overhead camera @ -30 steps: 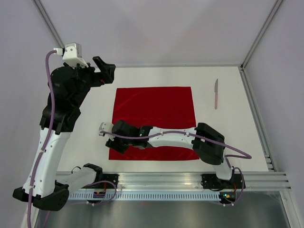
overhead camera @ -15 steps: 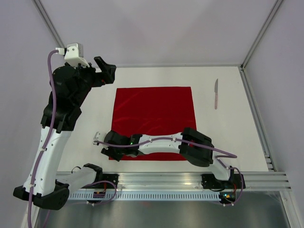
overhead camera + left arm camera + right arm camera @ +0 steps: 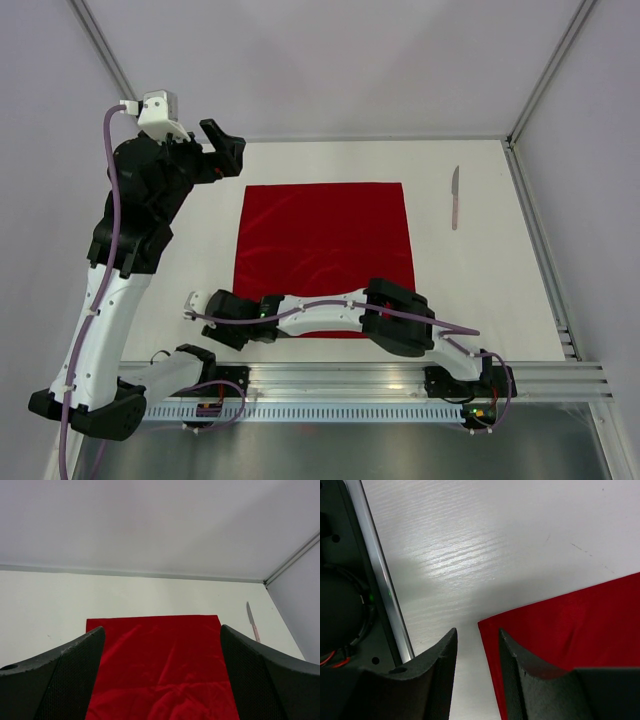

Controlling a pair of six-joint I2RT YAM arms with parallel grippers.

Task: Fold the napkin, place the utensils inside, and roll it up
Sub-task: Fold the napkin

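The deep-red napkin (image 3: 325,235) lies spread flat on the white table, with faint creases; it also shows in the left wrist view (image 3: 160,665) and the right wrist view (image 3: 580,615). A knife (image 3: 455,197) lies to its right near the back, and is also seen in the left wrist view (image 3: 252,622). My right gripper (image 3: 228,333) is stretched low across the napkin's near edge. Its jaws (image 3: 477,632) stand a little apart, straddling the napkin's near-left corner and holding nothing. My left gripper (image 3: 225,148) is raised at the back left, wide open and empty (image 3: 162,630).
A metal rail (image 3: 350,375) runs along the near table edge, close beside the right gripper (image 3: 380,580). Another rail (image 3: 545,250) borders the right side. Enclosure walls stand behind and to both sides.
My right arm has swung toward the near left, carrying its gripper from the napkin's left edge down to the near-left corner. The left arm has barely moved.
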